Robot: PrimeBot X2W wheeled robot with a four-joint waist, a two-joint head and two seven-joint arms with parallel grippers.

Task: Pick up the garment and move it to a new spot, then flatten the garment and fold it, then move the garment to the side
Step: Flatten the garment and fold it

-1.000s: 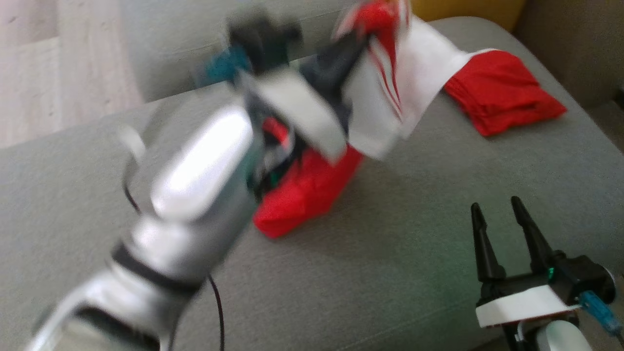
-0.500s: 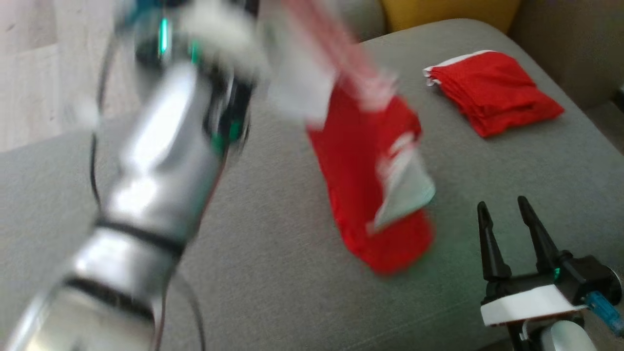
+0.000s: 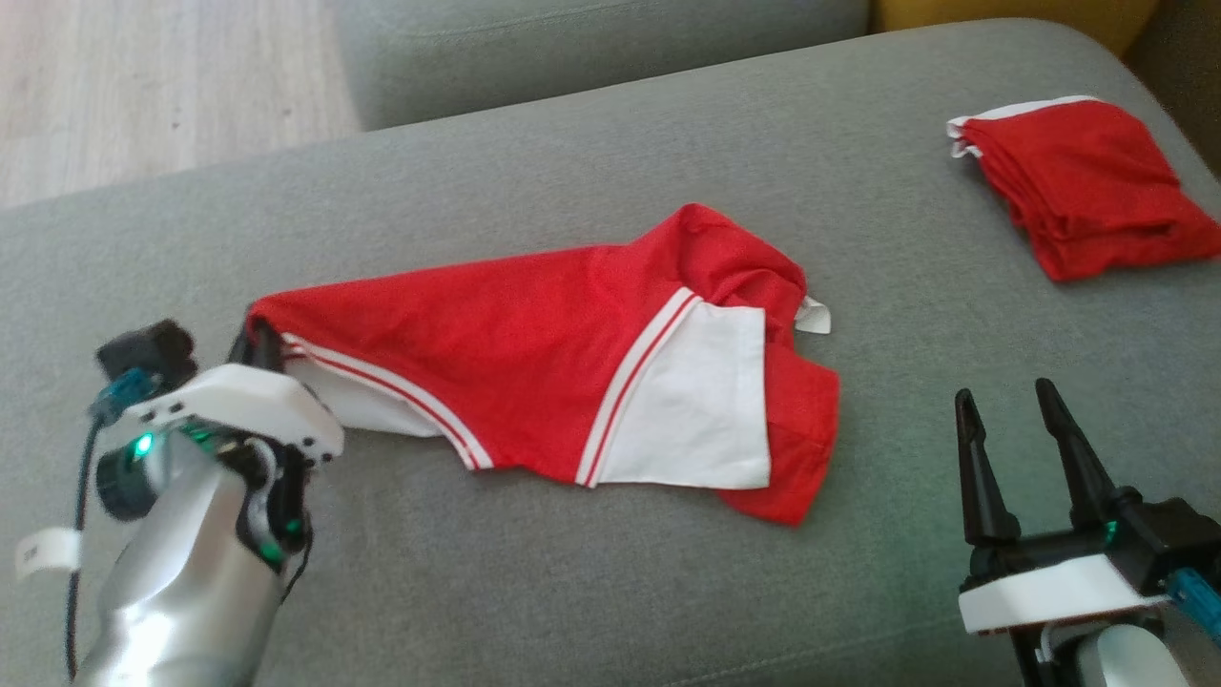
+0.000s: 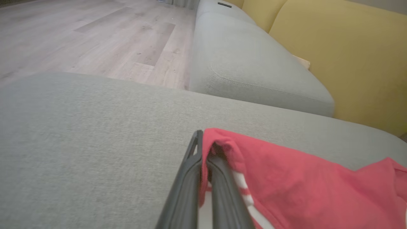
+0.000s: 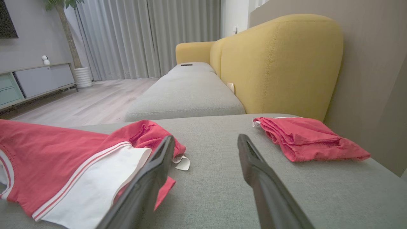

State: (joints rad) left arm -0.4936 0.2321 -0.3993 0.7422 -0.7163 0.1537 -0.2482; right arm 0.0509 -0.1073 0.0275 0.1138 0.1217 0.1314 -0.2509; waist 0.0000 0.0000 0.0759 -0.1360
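The garment point(image 3: 534, 353) is a red piece with white panels and red-and-white stripes, spread crumpled across the middle of the grey sofa seat point(image 3: 572, 592). My left gripper point(image 3: 262, 345) is at the garment's left end, shut on its red edge. In the left wrist view the two dark fingers point(image 4: 187, 178) pinch the red cloth point(image 4: 286, 178) between them. My right gripper point(image 3: 1011, 420) stands open at the lower right, apart from the garment, nothing between its fingers. The right wrist view has the garment point(image 5: 63, 159) lying left of the right gripper point(image 5: 206, 141).
A second red garment point(image 3: 1087, 181), folded, lies at the seat's far right point(image 5: 305, 140). A yellow sofa back point(image 5: 279, 63) rises behind it. Another grey seat cushion point(image 4: 248, 63) lies beyond, with wooden floor point(image 3: 143, 86) to the far left.
The left arm swung the garment through the air and brought it down to the left; the garment now lies spread on the seat. The right gripper stayed put. The camera shifted slightly.
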